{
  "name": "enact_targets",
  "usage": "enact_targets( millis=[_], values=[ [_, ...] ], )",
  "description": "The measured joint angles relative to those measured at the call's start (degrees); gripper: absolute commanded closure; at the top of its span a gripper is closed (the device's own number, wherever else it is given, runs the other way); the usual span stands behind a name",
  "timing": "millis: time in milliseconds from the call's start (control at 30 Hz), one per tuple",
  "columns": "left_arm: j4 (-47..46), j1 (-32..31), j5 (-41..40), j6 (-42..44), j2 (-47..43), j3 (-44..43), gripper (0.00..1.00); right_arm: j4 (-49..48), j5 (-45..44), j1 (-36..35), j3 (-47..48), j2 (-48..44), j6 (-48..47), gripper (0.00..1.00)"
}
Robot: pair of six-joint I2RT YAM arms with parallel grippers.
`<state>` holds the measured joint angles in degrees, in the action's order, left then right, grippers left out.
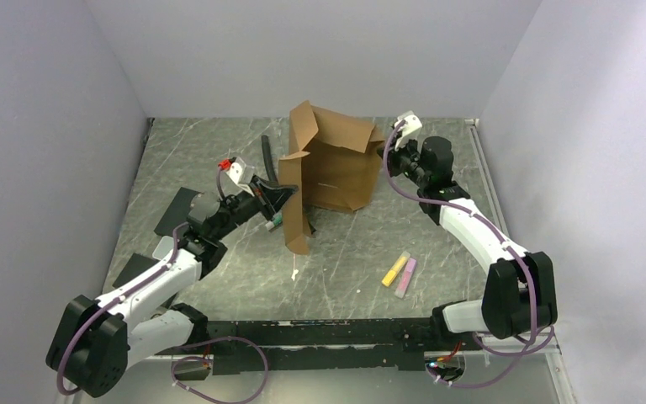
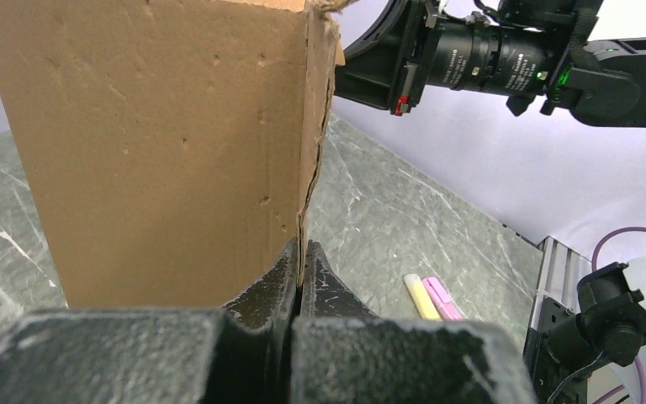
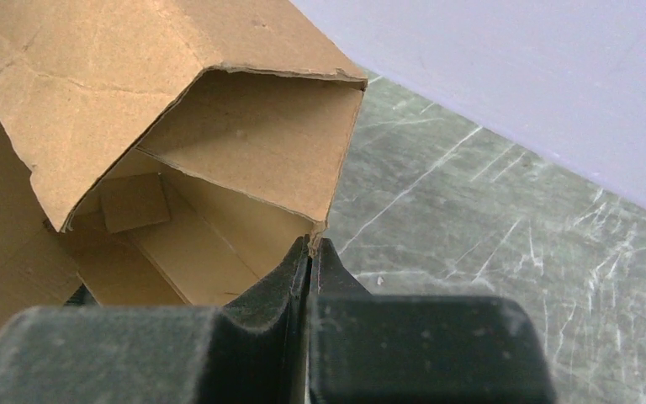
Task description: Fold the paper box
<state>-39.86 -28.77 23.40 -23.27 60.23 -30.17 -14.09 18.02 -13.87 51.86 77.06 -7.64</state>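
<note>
Overhead, item one: plain brown corrugated cardboard paper box (image 1: 336, 164), half-erected, standing on edge midway across the grey marbled tabletop (image 1: 454, 202), panels upright and flaps splayed. The left tool (image 1: 288, 195) grips its near-left panel and the right tool (image 1: 384, 150) its far-right edge. These opposed holds are evidently meant to hold the sheet raised while creases are worked. A short yellow stick (image 1: 394, 269) and a pink stick (image 1: 406, 278) lie side by side, apart from the box, toward the near right.

Left wrist: left tool (image 2: 301, 252) clenched on the vertical edge of a tall panel, pinching one thickness so that wall stands upright.

Right wrist: right tool (image 3: 311, 246) clenched on the corner of a folded-over flap, hollow interior visible beyond. The hold is judged to steady that wall for folding.
</note>
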Motion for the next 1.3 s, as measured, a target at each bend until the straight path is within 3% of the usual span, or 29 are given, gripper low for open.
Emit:
enact_targets(
  millis=[267,300,333,433,600,1000,1300],
  values=[
    [-2.54,-0.07,0.83,-0.72,-1.66,2.58,1.0,0.04,0.0,1.29,0.11,0.0,0.0,1.0],
    [-2.6,-0.09,0.92,-1.01,-2.03,2.91,1.0,0.46,-3.52,1.31,0.17,0.0,0.55,0.78],
    [-2.75,-0.09,1.03,-1.29,-2.29,3.1,1.0,0.9,-7.63,1.38,0.35,0.0,1.05,1.0],
    [-3.13,-0.09,1.62,-1.97,-2.86,3.5,1.0,2.58,-13.64,3.56,1.07,-0.02,2.56,1.0],
    [-2.64,-0.09,2.32,-2.56,-4.35,4.13,1.0,4.52,-16.52,7.48,1.7,-0.44,3.39,1.0],
    [0.15,-0.09,1.14,-2.49,-3.65,2.97,1.0,3.85,-10.23,7.76,-1.9,-3.04,4.22,1.0],
    [4.92,-0.09,0.94,-2.6,-0.26,-3.93,1.0,-0.13,-9.66,7.74,-4.46,-3.04,4.26,1.0]
  ],
)
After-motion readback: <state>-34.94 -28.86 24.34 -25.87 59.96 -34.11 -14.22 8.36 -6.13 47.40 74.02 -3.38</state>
